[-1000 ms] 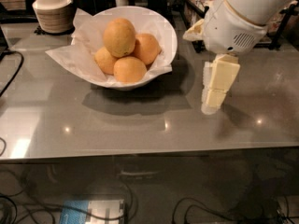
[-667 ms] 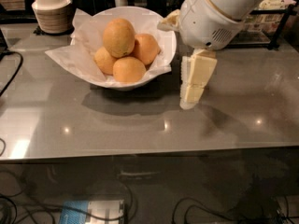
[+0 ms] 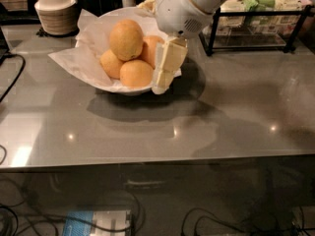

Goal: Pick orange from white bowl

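Note:
The orange (image 3: 126,39), the largest and dull yellow-orange, lies on top of three smaller, more orange fruits in the white bowl (image 3: 129,88). Crinkled white paper (image 3: 74,58) lines the bowl and sticks out past its rim. My gripper (image 3: 160,85) hangs from the white arm (image 3: 187,6) at the bowl's right rim. It points down, in front of the right-hand small fruit and just right of the orange. It holds nothing that I can see.
Stacked beige bowls (image 3: 55,11) stand at the back left. A black wire rack (image 3: 256,31) with packaged goods stands at the back right. A black cable (image 3: 14,77) runs along the left of the grey table (image 3: 236,112).
The arm and gripper have moved left across the table, from well right of the bowl to its right rim. The fruits and bowl have not moved.

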`<action>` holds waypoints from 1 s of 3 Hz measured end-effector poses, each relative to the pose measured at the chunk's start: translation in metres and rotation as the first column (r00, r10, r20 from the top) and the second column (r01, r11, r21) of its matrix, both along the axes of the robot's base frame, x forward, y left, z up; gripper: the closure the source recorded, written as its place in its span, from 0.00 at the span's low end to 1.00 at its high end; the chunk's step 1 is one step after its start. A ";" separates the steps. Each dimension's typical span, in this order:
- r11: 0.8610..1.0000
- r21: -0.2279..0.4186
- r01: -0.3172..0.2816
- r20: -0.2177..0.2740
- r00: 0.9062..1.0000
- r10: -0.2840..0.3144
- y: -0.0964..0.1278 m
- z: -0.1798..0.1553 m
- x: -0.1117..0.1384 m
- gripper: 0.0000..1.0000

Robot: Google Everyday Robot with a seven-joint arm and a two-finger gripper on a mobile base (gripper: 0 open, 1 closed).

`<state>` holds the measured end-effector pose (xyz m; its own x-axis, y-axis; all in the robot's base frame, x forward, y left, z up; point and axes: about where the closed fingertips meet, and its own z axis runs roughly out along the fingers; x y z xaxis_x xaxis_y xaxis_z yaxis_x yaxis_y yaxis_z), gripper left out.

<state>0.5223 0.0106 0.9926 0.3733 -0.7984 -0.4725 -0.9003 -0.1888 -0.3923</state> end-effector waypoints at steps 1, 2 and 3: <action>1.000 0.022 0.013 -0.012 1.000 -0.013 0.026 -0.001 0.041 0.00; 0.999 0.003 0.044 -0.037 0.998 -0.044 0.040 -0.001 0.076 0.00; 0.999 0.013 0.039 -0.027 0.999 -0.039 0.046 0.007 0.079 0.00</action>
